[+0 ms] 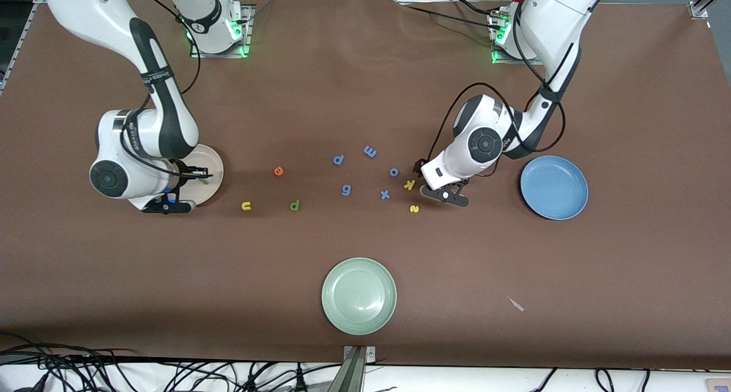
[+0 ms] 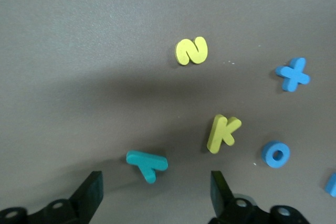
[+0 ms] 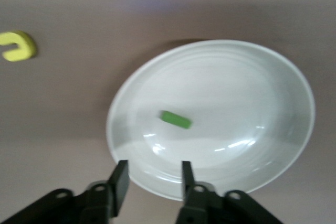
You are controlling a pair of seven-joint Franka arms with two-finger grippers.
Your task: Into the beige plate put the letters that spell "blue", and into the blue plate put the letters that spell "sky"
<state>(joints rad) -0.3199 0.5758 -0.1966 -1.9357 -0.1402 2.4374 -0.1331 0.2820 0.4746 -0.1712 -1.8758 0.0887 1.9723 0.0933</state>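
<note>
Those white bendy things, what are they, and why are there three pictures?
They are two robot arms. One picture looks down on the whole brown table. The other two come from small cameras on the arms' wrists.

The right gripper is open over the beige plate, where the green "l" lies. The left gripper is open above the teal "y", beside the yellow "k" and yellow "s". Neither holds anything.

Also on the table: an orange "e", yellow "u", green "b", some blue letters, the blue plate and a pale green plate.
</note>
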